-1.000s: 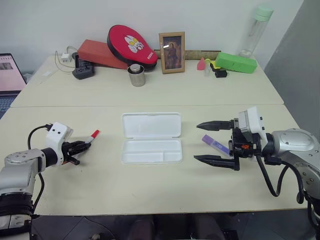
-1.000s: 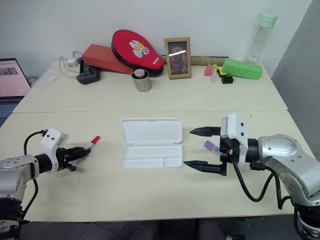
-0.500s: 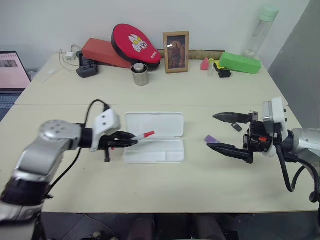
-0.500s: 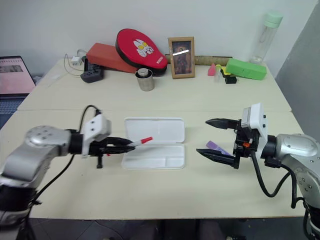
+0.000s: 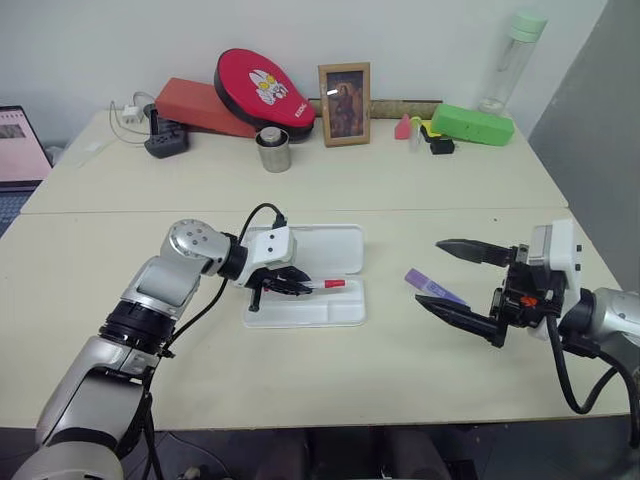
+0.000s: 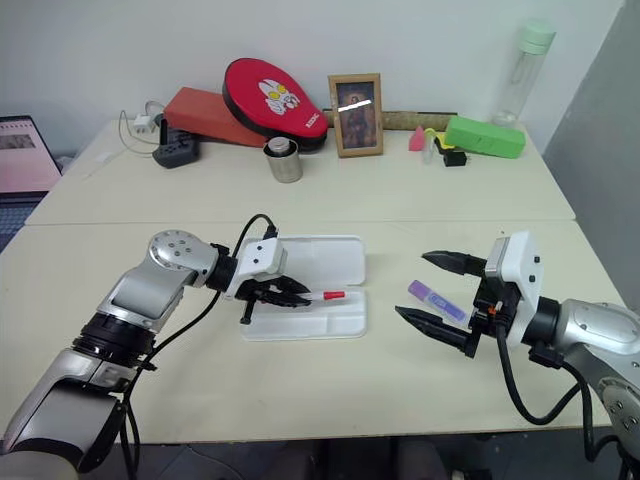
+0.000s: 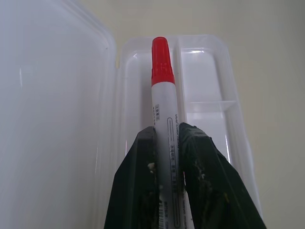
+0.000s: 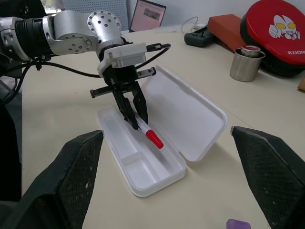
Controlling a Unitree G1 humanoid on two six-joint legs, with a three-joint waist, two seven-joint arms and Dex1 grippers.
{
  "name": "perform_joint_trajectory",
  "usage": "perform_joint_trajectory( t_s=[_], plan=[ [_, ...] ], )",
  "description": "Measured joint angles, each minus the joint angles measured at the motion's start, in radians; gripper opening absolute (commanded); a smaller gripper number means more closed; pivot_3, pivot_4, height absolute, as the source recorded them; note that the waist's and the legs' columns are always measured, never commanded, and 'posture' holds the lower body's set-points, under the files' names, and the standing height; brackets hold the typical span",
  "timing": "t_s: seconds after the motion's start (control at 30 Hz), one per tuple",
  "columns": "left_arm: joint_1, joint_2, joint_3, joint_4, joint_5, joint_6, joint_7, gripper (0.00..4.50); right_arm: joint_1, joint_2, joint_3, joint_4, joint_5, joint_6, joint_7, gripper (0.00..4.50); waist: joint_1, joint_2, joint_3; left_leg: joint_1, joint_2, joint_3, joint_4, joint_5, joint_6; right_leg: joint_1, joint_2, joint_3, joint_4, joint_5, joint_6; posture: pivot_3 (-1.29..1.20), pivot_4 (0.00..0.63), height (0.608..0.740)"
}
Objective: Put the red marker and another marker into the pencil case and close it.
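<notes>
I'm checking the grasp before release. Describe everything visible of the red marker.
The red marker is slim, with a white plastic-looking barrel bearing small print and a red cap. The left gripper is shut on its barrel, cap pointing away from the fingers. It hangs lengthwise over the long compartment of the open pencil case.

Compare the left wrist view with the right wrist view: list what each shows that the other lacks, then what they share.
Left wrist view alone: small print along the white barrel of the red-capped marker, pinched between the left gripper's black fingers.

Right wrist view alone: the right gripper's wide-open fingers, a steel cup, a round red pad, a laptop, and a purple marker tip.

Both: the marker held over the open white plastic pencil case's tray, beside the lid.
</notes>
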Motion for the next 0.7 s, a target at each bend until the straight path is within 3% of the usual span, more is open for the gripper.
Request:
perform_joint_trajectory(
  t_s=[0.27,0.33,0.7],
  plan=[
    [-0.025,-0.042,-0.005,0.079,0.054,-0.064,0.017,0.39,0.018,0.000,-0.006,-0.024,0.010,0.000,-0.038,4.50,-0.001,0.000,0.000,0.000,0.000,-0.001,0.001,0.000,0.000,0.000,0.000,0.000,0.000,0.000,0.000,0.00,0.150,0.740],
    [-0.027,-0.045,-0.005,0.084,0.056,-0.068,0.018,1.09,0.019,-0.001,-0.006,-0.024,0.010,0.000,-0.040,4.50,-0.001,0.000,0.000,0.000,0.000,0.000,0.001,0.000,0.000,0.000,0.000,0.000,0.000,0.000,0.001,0.00,0.150,0.740],
    [-0.016,-0.045,0.008,0.004,0.038,-0.011,0.001,3.27,0.017,-0.003,0.000,-0.023,0.009,0.000,-0.033,4.50,-0.001,0.000,0.000,0.000,0.000,0.000,0.001,0.000,0.000,0.000,0.000,0.000,0.000,0.000,0.001,0.00,0.150,0.740]
  ],
)
